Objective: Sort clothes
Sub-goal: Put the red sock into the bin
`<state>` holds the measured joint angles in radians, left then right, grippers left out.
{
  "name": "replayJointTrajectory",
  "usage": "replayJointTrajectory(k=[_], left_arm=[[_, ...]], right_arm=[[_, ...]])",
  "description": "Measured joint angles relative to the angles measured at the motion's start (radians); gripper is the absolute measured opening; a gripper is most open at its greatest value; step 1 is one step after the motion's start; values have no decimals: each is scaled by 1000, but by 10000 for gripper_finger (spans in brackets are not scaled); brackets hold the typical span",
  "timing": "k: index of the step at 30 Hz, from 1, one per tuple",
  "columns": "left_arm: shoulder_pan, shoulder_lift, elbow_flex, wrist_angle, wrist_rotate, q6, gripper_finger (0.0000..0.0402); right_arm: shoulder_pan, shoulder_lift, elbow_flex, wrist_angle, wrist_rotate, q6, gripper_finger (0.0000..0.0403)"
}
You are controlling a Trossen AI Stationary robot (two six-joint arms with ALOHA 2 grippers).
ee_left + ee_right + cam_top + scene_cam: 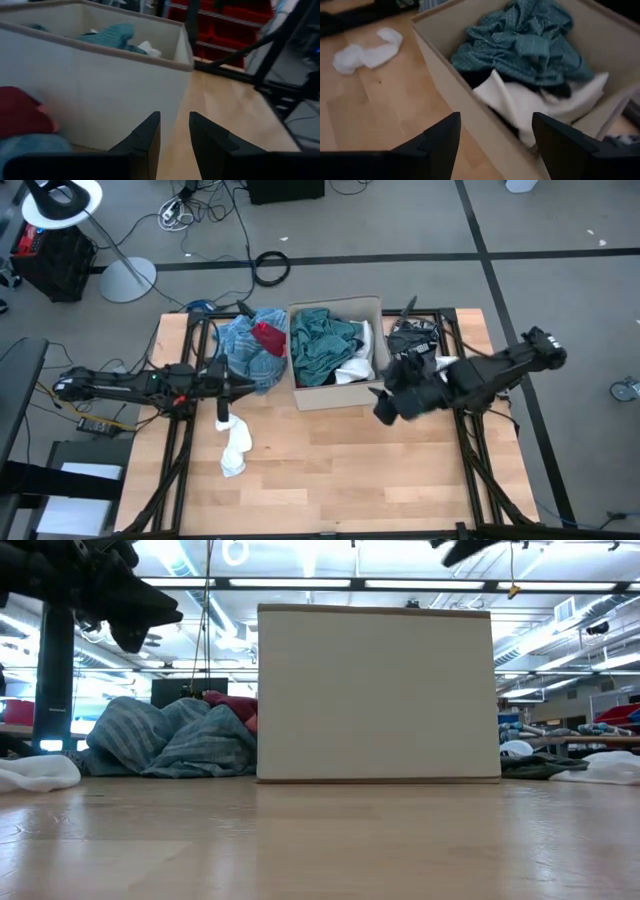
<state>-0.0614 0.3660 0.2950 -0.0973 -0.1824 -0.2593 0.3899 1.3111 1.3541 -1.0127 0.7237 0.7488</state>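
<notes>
The counter [330,470] carries a cardboard box [372,305] at its far edge, and the sorting looks partly done: a teal garment [322,340] and a white one [353,370] already lie inside the box. A blue heap [247,350] with a red piece [267,336] sits just left of the box, dark clothes [412,335] lie by the far right corner, and a white sock [236,448] lies alone nearer the left edge. The right gripper [492,135] hangs released and empty above the box's near wall; the left gripper [174,131], fingers slightly apart and empty, points at the box's left wall beside the heap
</notes>
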Motion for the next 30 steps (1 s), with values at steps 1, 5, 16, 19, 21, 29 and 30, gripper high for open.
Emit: replayJointTrajectory(k=[1, 5, 16, 19, 21, 29, 30], left_arm=[[-2, 0, 12, -25, -20, 6, 108], [-7, 0, 40, -73, -56, 6, 108], [0, 15, 41, -113, -261, -7, 108], [39, 40, 41, -104, -274, -7, 108], [80, 65, 42, -101, -269, -7, 108], [301, 219, 42, 50, -65, 26, 108], [332, 240, 48, 58, -38, 38, 108]], right_arm=[[28, -17, -35, 11, 25, 44, 246], [110, -52, -170, 66, 97, 190, 246], [217, -55, -426, 223, 224, 401, 245], [218, -55, -457, 262, 224, 403, 244], [218, -55, -464, 270, 225, 403, 243], [218, -55, -465, 272, 225, 395, 247], [218, -55, -465, 272, 225, 394, 246]])
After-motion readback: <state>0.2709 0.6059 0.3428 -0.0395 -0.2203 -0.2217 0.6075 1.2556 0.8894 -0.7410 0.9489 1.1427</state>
